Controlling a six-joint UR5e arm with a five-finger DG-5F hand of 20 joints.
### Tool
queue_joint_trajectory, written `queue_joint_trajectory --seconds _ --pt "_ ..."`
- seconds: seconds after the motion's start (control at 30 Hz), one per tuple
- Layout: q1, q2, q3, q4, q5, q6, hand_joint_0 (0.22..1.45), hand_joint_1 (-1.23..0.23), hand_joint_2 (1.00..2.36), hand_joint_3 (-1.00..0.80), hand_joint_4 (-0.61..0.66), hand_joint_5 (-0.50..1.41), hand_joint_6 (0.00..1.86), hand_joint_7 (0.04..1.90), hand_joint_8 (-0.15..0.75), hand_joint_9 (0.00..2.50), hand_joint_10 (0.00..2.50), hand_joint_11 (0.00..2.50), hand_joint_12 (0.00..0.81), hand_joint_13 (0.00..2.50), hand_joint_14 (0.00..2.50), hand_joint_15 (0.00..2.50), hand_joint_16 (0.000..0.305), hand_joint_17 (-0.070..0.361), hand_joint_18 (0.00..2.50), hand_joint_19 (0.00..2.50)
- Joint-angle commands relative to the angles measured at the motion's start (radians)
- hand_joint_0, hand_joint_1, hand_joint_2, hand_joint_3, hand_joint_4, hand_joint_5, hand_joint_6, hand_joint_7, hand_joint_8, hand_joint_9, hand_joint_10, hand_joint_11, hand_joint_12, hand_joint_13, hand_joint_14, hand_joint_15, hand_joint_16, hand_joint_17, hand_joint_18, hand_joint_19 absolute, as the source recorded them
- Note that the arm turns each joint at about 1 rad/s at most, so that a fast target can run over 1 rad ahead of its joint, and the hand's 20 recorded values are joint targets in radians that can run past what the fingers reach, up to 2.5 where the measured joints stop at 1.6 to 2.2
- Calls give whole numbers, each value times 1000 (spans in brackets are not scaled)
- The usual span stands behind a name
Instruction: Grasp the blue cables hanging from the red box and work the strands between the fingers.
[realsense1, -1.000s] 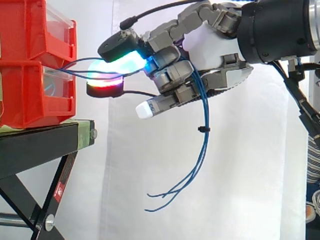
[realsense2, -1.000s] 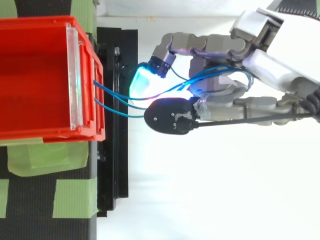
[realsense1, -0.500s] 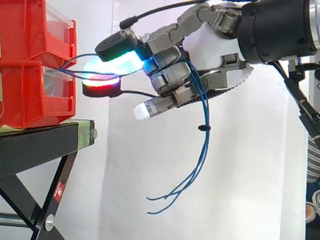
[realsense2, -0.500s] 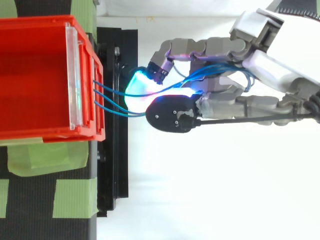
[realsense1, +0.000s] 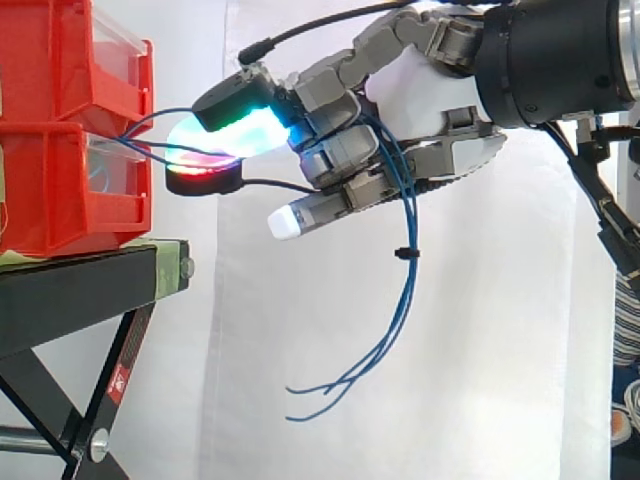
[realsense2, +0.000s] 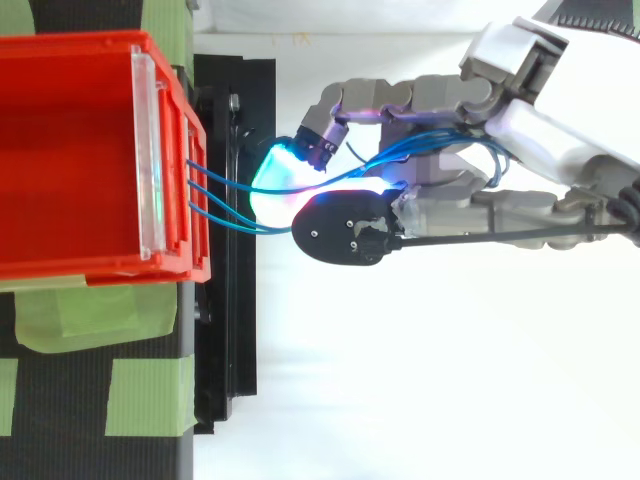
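Our hand (realsense1: 425, 95) reaches in from the upper right of the side view, its fingers curled so that two glowing fingertips (realsense1: 240, 135) pinch the blue cables (realsense1: 408, 290) between them. A lower finger with a white tip sticks out underneath and seems to touch nothing.

The strands leave the front of the red box (realsense1: 60, 190) at the left edge and cross a short gap almost level to the pinch. From there they thread between the fingers and over the palm, then droop to loose ends in the lower middle. A small black tie (realsense1: 403, 253) gathers them just below the hand. From above, three strands (realsense2: 225, 190) fan out of the box front and converge at the fingertips.

We judge that pinching near the box keeps that short run taut for working, while the hanging slack spares the anchor. The box sits on a black stand (realsense1: 80, 290) with green tape (realsense2: 150, 395), probably there to resist the pull, all before the white curtain (realsense1: 300, 380).
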Motion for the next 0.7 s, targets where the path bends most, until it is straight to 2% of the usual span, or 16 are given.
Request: queue_joint_trajectory --seconds 0.0,0.07,0.1,0.13,0.17,0.2,0.23,0.27,0.37,0.4,0.43,0.5,0.57,0.6,0.63,0.67 --pt "0 0 1 0 0 0 1239 -729 1005 20 291 639 21 1139 359 546 2500 2500 429 488 2500 1930 54 123 672 454" --pt "0 0 0 0 0 0 1198 -727 1001 113 308 670 21 1128 350 577 2500 2500 452 537 2500 1940 56 125 771 488" --pt "0 0 1 -2 0 -1 969 -699 1216 62 364 655 20 1104 373 544 2500 2500 481 560 2500 1924 68 153 920 444" --pt "0 0 0 0 0 0 871 -669 1343 5 406 650 21 1096 389 527 2500 2500 490 550 2500 1864 73 165 942 369" --pt "0 0 0 0 0 0 743 -670 1370 -184 454 626 20 1091 409 502 2500 2500 516 570 2500 1829 87 195 1000 216" --pt "0 0 0 0 0 -1 772 -645 1007 -340 447 613 21 1093 414 483 2500 2500 521 518 2500 1850 85 190 939 239" --pt "0 0 1 0 0 0 769 -635 1010 -426 427 603 21 1098 410 470 2500 2500 518 495 2500 1865 80 179 884 300" --pt "-1 0 0 0 0 -1 833 -673 1015 -530 365 575 21 1124 396 430 2500 2500 485 408 2500 1983 57 129 724 636" --pt "-1 0 1 0 0 0 1020 -729 1012 -674 346 512 23 1253 408 383 2500 2500 484 422 2500 1975 58 130 838 732" --pt "-1 0 0 0 0 0 1144 -730 1016 -213 324 549 21 1178 386 439 2500 2500 466 440 2500 1911 55 125 740 624" --pt "-1 0 0 0 0 -1 1192 -719 1009 -49 316 601 21 1157 375 520 2500 2500 450 485 2500 1939 54 120 705 554" --pt "-1 0 0 0 0 0 1218 -720 1001 92 311 665 21 1135 351 589 2500 2500 442 515 2500 1905 55 123 731 488" --pt "-1 0 0 0 2 0 1032 -679 1203 65 371 671 22 1144 368 595 2500 2500 467 575 2500 1949 62 140 895 517" --pt "-1 0 1 0 2 0 831 -608 1444 -35 434 653 20 1122 397 574 2500 2500 502 605 2500 1892 74 167 963 374" --pt "-1 0 0 0 2 0 780 -605 1456 -68 463 644 22 1122 406 568 2500 2500 510 577 2500 1816 80 180 977 286" --pt "-1 0 0 0 2 0 764 -616 1109 -204 488 632 21 1100 419 556 2500 2500 530 593 2500 1825 89 201 1015 183"
